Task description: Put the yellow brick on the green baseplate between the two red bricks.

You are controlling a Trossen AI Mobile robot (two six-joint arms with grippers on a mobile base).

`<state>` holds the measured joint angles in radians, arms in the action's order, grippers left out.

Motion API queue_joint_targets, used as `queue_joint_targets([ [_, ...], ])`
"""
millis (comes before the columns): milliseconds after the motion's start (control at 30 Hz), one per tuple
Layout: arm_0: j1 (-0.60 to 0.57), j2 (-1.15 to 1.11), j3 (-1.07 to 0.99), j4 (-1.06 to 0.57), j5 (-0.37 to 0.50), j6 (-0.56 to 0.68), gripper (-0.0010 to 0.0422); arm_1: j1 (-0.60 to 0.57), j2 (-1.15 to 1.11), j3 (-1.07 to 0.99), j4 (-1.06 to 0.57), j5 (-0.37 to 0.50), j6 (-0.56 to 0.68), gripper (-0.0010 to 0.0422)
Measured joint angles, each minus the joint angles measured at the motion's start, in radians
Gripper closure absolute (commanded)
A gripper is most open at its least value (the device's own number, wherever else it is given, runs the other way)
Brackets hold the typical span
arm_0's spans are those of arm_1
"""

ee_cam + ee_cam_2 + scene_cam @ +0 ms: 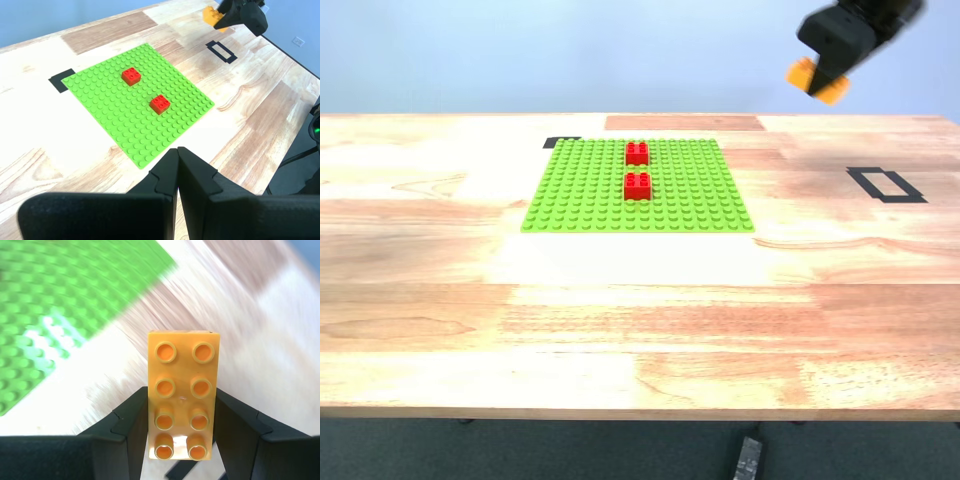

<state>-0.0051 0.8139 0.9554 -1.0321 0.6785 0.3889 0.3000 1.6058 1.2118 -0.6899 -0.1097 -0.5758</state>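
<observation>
The green baseplate [585, 195] lies flat on the wooden table, with two red bricks [637, 153] [637, 186] on it, one behind the other with a gap between them. High at the exterior view's upper right, my second gripper [820, 78] is shut on the yellow brick [803, 73], well above the table. The second wrist view shows the yellow brick [182, 390] clamped between both fingers [131, 426], the baseplate [45, 315] blurred beyond. My first gripper [177, 170] is shut with nothing in it, looking over the baseplate [110, 110] and both red bricks [131, 76] [160, 104].
A black tape rectangle [885, 184] marks the table at the exterior view's right. A black tape mark [560, 142] sits at the baseplate's far corner. The table's front edge [640, 412] runs along the bottom, with a dark object [747, 458] on the floor.
</observation>
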Motion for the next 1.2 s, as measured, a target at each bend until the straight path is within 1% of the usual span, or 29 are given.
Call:
queue_joint_targets([
  [100, 0.0, 0.0, 0.0, 0.0, 0.0, 0.0, 0.0412, 0.067, 0.015, 0.04, -0.018, 0.003, -0.077, 0.0393],
  [267, 0.0, 0.0, 0.0, 0.0, 0.0, 0.0, 0.0413, 0.153, 0.093, 0.118, -0.029, 0.01, -0.121, 0.0393],
  [433, 0.0, 0.0, 0.0, -0.001, 0.001, 0.0, 0.0412, 0.235, 0.205, 0.233, -0.101, 0.012, -0.212, 0.0393],
  [600, 0.0, 0.0, 0.0, -0.001, 0.002, 0.0, 0.0413, 0.301, 0.333, 0.356, -0.15, 0.013, -0.267, 0.0393],
  [833, 0.0, 0.0, 0.0, -0.004, 0.002, 0.0, 0.0413, 0.37, 0.499, 0.533, -0.22, 0.018, -0.341, 0.0393],
  [933, 0.0, 0.0, 0.0, -0.003, 0.003, 0.0, 0.0413, 0.393, 0.556, 0.593, -0.226, 0.053, -0.373, 0.0393],
  [1000, 0.0, 0.0, 0.0, -0.002, 0.002, 0.0, 0.0412, 0.403, 0.586, 0.624, -0.228, 0.064, -0.385, 0.0393],
  [1200, 0.0, 0.0, 0.0, -0.001, 0.002, 0.0, 0.0413, 0.419, 0.642, 0.662, -0.227, 0.056, -0.388, 0.0393],
])
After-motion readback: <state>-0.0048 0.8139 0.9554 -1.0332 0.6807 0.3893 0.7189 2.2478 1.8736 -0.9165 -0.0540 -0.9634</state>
